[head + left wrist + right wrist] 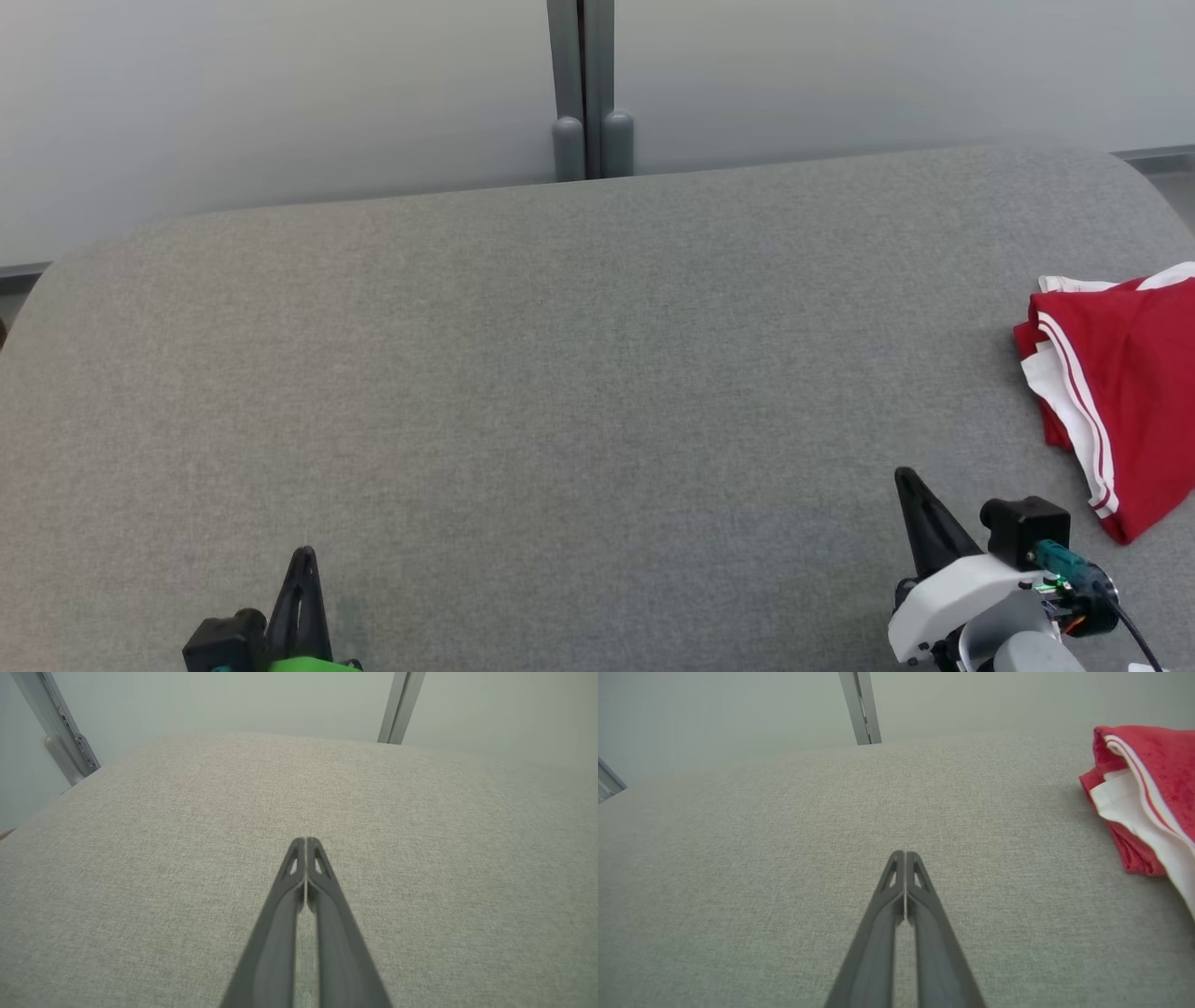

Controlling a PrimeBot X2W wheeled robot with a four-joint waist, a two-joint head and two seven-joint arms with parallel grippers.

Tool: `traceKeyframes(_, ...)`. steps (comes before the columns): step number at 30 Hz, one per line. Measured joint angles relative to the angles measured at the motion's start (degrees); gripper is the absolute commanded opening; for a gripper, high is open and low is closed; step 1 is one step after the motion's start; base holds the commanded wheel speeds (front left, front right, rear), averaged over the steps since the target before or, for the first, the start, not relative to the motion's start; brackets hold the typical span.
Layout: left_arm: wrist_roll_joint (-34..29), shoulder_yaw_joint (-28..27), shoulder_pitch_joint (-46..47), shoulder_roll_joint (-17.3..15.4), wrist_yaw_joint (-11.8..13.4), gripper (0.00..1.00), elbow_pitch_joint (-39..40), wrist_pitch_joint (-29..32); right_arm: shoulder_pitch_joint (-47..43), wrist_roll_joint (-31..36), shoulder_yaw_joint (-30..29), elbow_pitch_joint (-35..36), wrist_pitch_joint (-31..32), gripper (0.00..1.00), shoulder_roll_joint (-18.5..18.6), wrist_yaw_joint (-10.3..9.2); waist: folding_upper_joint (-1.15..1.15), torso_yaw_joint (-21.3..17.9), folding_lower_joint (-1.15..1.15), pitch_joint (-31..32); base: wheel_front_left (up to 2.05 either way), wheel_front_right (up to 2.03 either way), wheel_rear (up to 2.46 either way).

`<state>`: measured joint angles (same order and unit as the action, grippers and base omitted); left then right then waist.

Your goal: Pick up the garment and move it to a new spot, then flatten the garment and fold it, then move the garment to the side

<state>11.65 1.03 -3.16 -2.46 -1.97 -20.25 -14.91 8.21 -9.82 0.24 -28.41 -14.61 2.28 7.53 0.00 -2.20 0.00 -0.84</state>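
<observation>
Looks like the tail end or a reset: shirt (1125, 392) bunched/folded at far right edge of grey surface (560, 373), left hand (303, 560) and right hand (910, 485) both closed, empty, parked near; next needs opening before regrasp.
</observation>
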Motion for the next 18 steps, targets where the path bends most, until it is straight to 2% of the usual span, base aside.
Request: traceKeyframes(18,18.3,-1.6,0.9,0.0,-1.0,0.00,1.1,5.0,-0.3,-18.7,-1.5,2.6,4.8,0.00,0.0,0.00,0.00,0.3,0.00,0.1,0.00,0.00,0.00)
